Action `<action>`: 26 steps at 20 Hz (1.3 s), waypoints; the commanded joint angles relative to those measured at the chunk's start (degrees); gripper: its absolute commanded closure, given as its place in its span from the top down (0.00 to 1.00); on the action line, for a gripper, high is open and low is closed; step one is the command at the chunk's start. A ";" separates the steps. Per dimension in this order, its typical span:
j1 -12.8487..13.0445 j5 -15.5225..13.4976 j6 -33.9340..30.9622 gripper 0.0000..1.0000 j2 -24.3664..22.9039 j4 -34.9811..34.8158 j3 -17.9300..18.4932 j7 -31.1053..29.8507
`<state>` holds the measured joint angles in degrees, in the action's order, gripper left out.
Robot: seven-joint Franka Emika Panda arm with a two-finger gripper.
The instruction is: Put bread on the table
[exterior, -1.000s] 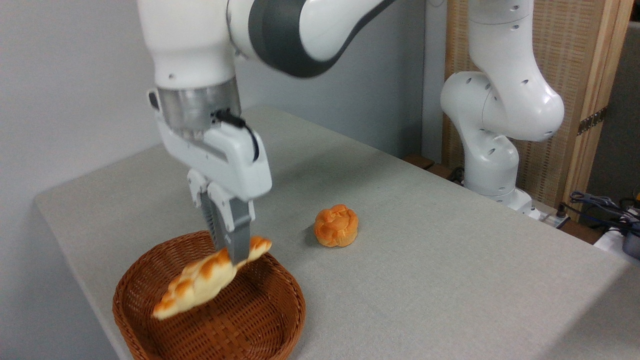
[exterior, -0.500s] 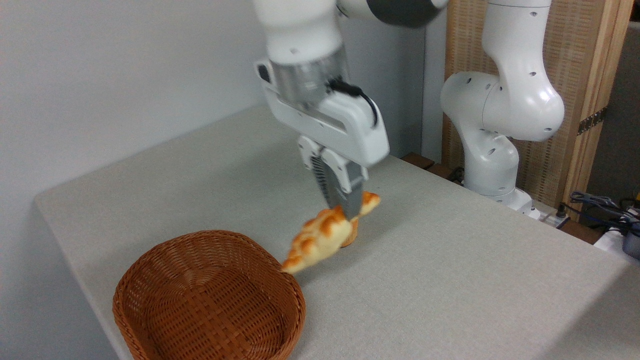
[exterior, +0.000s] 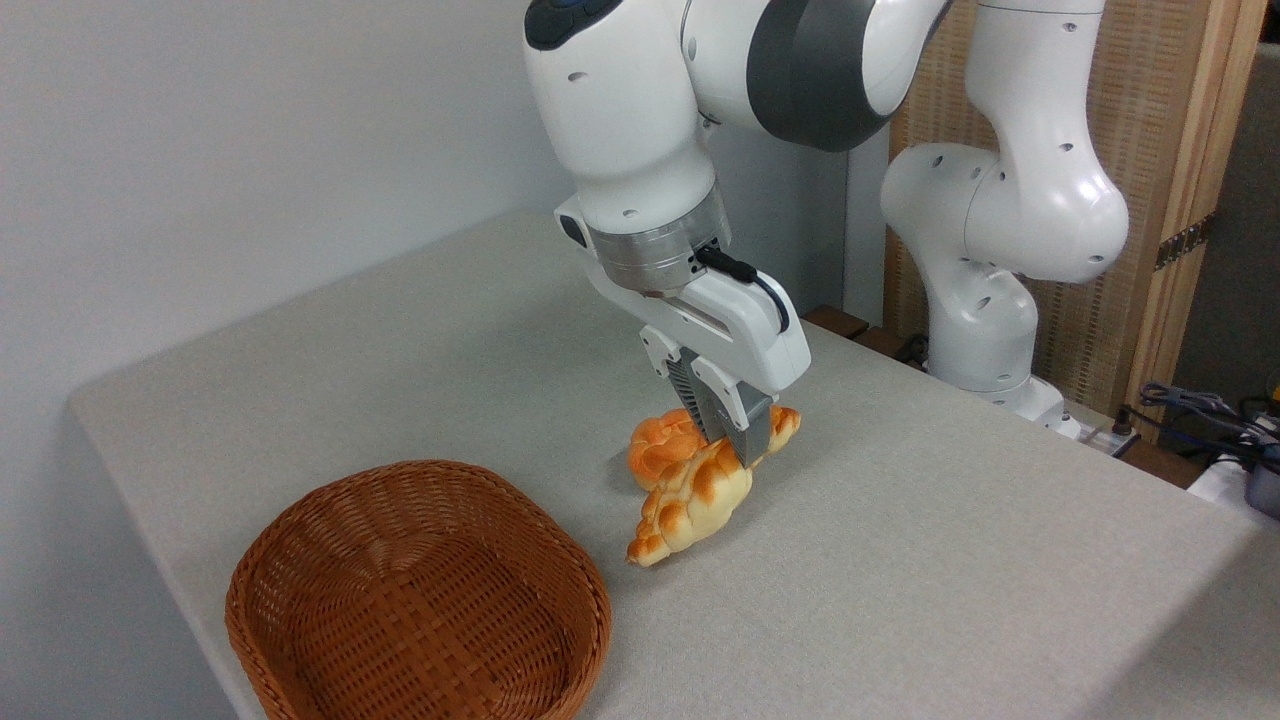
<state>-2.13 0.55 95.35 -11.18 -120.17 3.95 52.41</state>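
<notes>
Fingers [exterior: 738, 432]: clamped on the upper end of the bread [exterior: 700, 490], pointing down from the white arm.
Bread: braided loaf, tilted, lower tip at 7 o'clock close to or on the grey worktop [exterior: 900, 560]; contact cannot be told.
Bun [exterior: 655, 448]: orange, just behind the loaf at its 10 o'clock, partly hidden.
Basket [exterior: 415, 600]: wicker, at 8 o'clock from the loaf, apart.

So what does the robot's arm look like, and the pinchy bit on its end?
The arm is glossy white with rounded, chunky segments, small round dimples and dark grey joint bands. A shiny silver ring sits above the tool, which has a boxy white body, two grey fingers with ribbed inner faces, and a short black cable looping along its side.
</notes>
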 commanded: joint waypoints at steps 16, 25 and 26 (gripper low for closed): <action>0.37 -0.64 -1.74 1.00 -0.60 10.91 0.36 -0.20; -0.16 -3.80 -5.78 1.00 6.06 26.02 -4.82 -5.29; -0.16 -3.89 -6.13 1.00 7.03 27.43 -5.52 -5.56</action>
<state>-1.94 -2.16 92.75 -9.55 -100.27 0.01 48.25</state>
